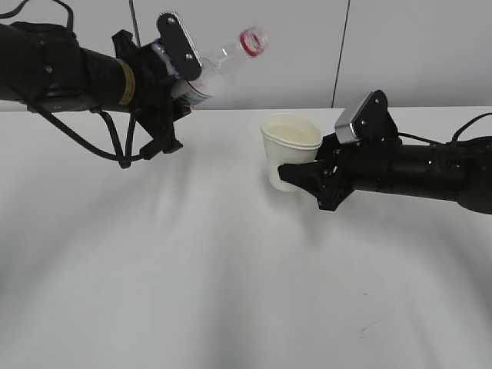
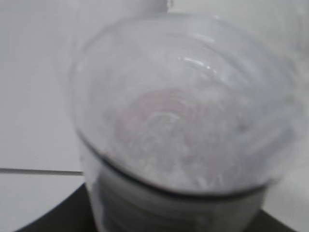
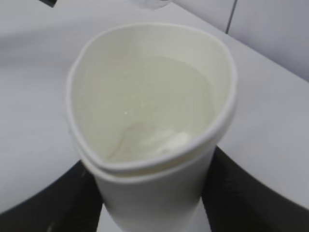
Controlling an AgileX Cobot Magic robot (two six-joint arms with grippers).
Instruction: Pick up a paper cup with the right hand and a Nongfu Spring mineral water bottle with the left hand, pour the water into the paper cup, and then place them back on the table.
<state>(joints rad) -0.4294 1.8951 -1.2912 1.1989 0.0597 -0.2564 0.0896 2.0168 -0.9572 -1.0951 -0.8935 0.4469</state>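
Paper cup (image 1: 288, 146): small, off-white, rolled rim squeezed to an oval, upright, held above the white worktop (image 1: 192, 292) right of centre, clamped low on its wall by the right pincer (image 1: 296, 175). Holds clear water, seen in the right wrist view (image 3: 149, 125).

Nongfu Spring mineral water bottle (image 1: 223, 65): clear ribbed plastic, red neck ring, tilted with the neck pointing up and right, lifted at upper left, clamped around its body by the left pincer (image 1: 178, 77). Neck well apart from the cup. Blurred clear bottle body fills the left wrist view (image 2: 183, 121).
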